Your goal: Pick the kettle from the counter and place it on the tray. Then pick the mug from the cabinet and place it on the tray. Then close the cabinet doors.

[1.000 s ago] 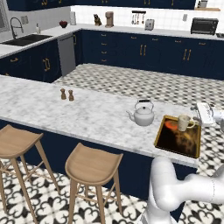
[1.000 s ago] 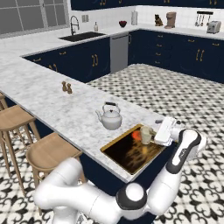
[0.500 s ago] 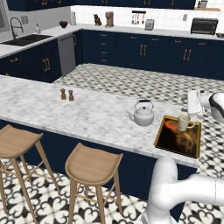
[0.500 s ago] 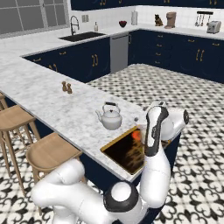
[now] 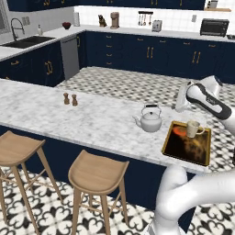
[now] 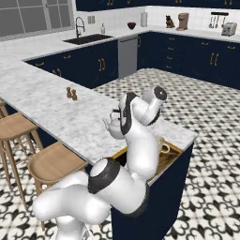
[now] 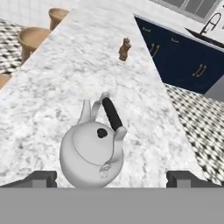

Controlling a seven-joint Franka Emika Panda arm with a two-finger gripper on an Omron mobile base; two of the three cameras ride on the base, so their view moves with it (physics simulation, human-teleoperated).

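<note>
On the marble surface [image 5: 92, 119] the kettle [image 5: 150, 120] stands upright beside the tray [image 5: 187, 143], which carries the mug [image 5: 193, 129]. Above, the claw [image 7: 111, 178] hangs spread, apparently empty.

No text, label, brand or number can be read on anything in these views.

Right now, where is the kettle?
The kettle stands on the marble counter, just left of the tray that holds the mug in the left base view. In the hand view it sits between the open fingertips.
</note>
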